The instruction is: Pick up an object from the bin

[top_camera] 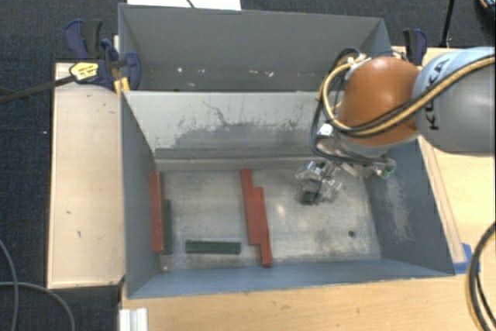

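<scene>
Above the right of the bin [404, 222], the end effector [316, 188] hangs, grip unclear.

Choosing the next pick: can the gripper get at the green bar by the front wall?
Probably yes. The green bar lies flat with nothing on it, apart from the red bars between it and the gripper. The near bin wall might crowd it.

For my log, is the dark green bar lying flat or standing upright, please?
Lying flat: the dark green bar rests lengthwise on the bin floor.
</scene>
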`<state>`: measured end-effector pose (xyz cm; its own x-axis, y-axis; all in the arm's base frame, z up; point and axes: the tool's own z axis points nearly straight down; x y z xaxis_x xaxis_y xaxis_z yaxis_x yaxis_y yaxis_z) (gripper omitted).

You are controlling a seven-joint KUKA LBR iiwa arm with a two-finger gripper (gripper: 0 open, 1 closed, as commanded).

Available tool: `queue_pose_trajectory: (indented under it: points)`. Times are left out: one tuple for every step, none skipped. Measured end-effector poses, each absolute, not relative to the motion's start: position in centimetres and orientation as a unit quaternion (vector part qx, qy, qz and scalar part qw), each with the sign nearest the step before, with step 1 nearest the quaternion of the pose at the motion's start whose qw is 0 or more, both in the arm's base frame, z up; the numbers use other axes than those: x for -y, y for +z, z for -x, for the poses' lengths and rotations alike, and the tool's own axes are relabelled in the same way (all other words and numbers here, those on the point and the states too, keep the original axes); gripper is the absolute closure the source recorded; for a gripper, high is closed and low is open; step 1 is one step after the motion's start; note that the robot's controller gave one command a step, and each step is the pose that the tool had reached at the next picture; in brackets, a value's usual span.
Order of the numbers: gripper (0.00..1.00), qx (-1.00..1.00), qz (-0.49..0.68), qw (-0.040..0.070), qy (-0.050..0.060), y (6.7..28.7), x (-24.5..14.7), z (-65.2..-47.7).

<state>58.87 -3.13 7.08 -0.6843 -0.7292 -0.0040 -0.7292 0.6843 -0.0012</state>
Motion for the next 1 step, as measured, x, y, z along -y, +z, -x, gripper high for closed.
queue_pose_trajectory:
  points:
    - [1.0,-0.84,0.543,0.003,-0.002,21.5,4.81,-55.03]
